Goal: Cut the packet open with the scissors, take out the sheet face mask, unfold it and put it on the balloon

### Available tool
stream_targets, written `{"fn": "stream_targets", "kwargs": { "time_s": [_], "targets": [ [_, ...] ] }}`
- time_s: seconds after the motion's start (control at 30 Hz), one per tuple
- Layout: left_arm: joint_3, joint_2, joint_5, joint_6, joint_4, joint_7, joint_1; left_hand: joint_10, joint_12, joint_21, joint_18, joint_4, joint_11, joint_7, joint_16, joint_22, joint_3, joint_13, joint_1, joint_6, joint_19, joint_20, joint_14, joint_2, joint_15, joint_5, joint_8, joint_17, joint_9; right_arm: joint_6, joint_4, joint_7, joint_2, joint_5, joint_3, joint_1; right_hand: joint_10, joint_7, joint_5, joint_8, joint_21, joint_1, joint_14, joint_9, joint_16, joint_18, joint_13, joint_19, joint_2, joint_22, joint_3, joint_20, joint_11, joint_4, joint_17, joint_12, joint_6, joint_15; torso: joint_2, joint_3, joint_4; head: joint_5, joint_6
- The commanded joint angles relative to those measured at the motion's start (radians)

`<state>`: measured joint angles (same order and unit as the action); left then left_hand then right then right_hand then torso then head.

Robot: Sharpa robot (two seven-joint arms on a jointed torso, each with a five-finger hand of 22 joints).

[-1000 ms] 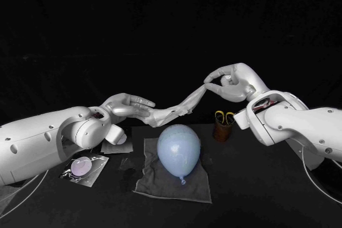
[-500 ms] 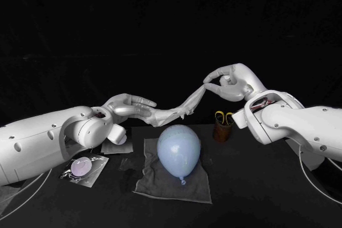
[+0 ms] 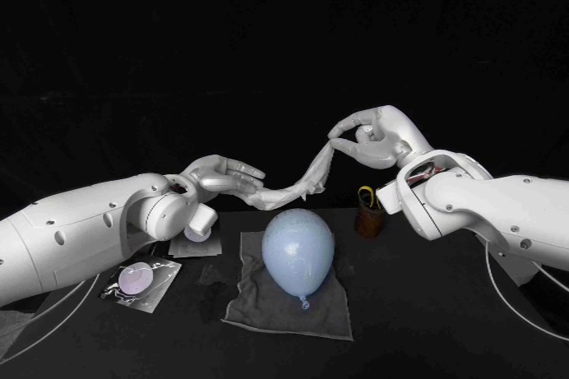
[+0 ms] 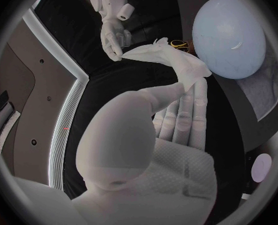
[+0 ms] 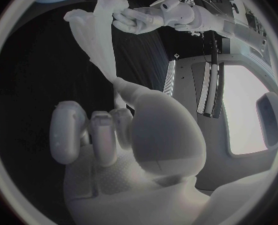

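Left hand [image 3: 219, 178], right hand [image 3: 377, 140] hold sheet mask [image 3: 314, 172] | scissors [image 3: 370, 196] mostly hidden in holder [image 3: 370, 221]

Before you, the balloon [image 3: 297, 249] lies on a cloth [image 3: 263, 311], the packet [image 3: 193, 246] to its left, a cup [image 3: 370, 221] holding the scissors [image 3: 373, 194] behind to its right. Above, the sheet face mask [image 3: 303, 182] spans left hand [image 3: 222, 179] to right hand [image 3: 373, 138].

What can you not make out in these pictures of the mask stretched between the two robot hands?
- The scissors: head view, blades hidden inside the brown cup; handles alone show.
- The face mask: head view, bunched into a strip, so eye and mouth holes cannot be seen.
- The right robot hand: right wrist view, its own palm hides where fingertips pinch the mask.
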<state>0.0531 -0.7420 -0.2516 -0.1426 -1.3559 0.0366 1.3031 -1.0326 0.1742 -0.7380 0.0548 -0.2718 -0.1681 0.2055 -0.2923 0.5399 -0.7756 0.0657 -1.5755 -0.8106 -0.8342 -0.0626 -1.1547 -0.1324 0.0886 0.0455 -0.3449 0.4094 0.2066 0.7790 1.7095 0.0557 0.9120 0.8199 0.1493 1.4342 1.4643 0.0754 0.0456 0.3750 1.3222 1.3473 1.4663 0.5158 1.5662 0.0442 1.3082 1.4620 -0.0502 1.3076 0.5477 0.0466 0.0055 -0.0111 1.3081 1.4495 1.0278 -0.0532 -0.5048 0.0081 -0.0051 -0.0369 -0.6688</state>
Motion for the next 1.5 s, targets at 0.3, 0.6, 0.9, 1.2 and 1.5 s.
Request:
{"fn": "stream_targets", "kwargs": {
  "time_s": [0.3,0.6,0.9,1.2,1.5],
  "targets": [
    [0.006,0.045,-0.122,0.044,0.066,-0.011,0.002,0.014,0.006,-0.026,0.091,-0.011,0.003,0.027,-0.008,0.016,-0.03,-0.001,0.003,0.02,0.022,-0.025,0.007,-0.008,-0.012,0.005,-0.015,0.001,0.002,-0.006,-0.05,0.047,-0.054,-0.036,-0.004,0.039,0.057,0.001,0.003,0.005,0.002,-0.009,0.105,0.04,0.005,0.004,0.194,0.019,0.004,0.199,0.009,0.0,-0.006,0.0,0.263,0.004,0.005,-0.009,-0.001,-0.0014,0.0011,-0.003,0.016],
    [0.011,0.071,-0.131,0.055,0.098,-0.014,0.002,0.031,0.004,-0.031,0.103,-0.006,-0.003,0.032,-0.004,0.017,-0.031,-0.002,0.016,0.035,0.044,-0.043,0.033,-0.011,-0.005,0.005,-0.021,-0.002,0.001,-0.008,-0.083,0.05,-0.093,-0.039,-0.008,0.055,0.057,0.001,0.003,0.005,0.002,-0.009,0.105,0.04,0.005,0.004,0.194,0.019,0.004,0.199,0.009,0.0,-0.006,0.0,0.263,0.004,0.005,-0.009,-0.001,-0.0009,0.0003,-0.002,0.026],
    [0.013,0.085,-0.13,0.072,0.125,0.002,0.002,0.115,-0.02,0.189,0.058,0.096,-0.036,0.025,0.114,-0.127,0.006,-0.003,0.183,0.079,0.199,-0.16,0.3,-0.028,0.086,0.003,-0.044,-0.075,0.004,-0.017,-0.1,0.05,-0.115,-0.04,-0.009,0.067,0.057,0.001,0.003,0.005,0.002,-0.009,0.105,0.04,0.005,0.004,0.194,0.019,0.004,0.199,0.009,0.0,-0.006,0.0,0.263,0.004,0.005,-0.009,-0.001,0.0,0.0002,-0.004,0.029],
    [0.013,0.087,-0.155,0.108,0.133,-0.007,0.002,0.14,-0.022,0.405,0.112,0.193,-0.027,-0.014,0.132,-0.305,0.163,-0.001,0.23,0.104,0.158,-0.229,0.364,-0.068,0.093,0.004,-0.052,-0.125,0.003,-0.023,-0.115,0.051,-0.125,-0.039,-0.009,0.071,0.057,0.001,0.003,0.006,0.003,-0.01,0.105,0.041,0.005,0.004,0.194,0.02,0.004,0.2,0.011,0.0,-0.006,-0.001,0.263,0.005,0.004,-0.009,0.0,0.0,-0.0002,-0.006,0.029],
    [0.01,0.093,-0.125,0.056,0.139,0.079,0.002,0.102,-0.007,0.488,0.117,0.256,-0.027,-0.005,0.112,-0.386,0.262,0.002,0.195,0.073,0.089,-0.229,0.343,-0.051,0.087,0.004,-0.056,-0.144,0.003,-0.08,-0.121,0.038,-0.12,-0.031,-0.01,0.076,0.057,0.001,0.003,0.007,-0.002,-0.011,0.105,0.042,0.005,0.005,0.194,0.018,0.004,0.198,0.013,0.0,-0.006,-0.002,0.263,0.004,0.003,-0.009,-0.002,-0.0009,-0.0006,-0.014,0.042]
  ]
}}
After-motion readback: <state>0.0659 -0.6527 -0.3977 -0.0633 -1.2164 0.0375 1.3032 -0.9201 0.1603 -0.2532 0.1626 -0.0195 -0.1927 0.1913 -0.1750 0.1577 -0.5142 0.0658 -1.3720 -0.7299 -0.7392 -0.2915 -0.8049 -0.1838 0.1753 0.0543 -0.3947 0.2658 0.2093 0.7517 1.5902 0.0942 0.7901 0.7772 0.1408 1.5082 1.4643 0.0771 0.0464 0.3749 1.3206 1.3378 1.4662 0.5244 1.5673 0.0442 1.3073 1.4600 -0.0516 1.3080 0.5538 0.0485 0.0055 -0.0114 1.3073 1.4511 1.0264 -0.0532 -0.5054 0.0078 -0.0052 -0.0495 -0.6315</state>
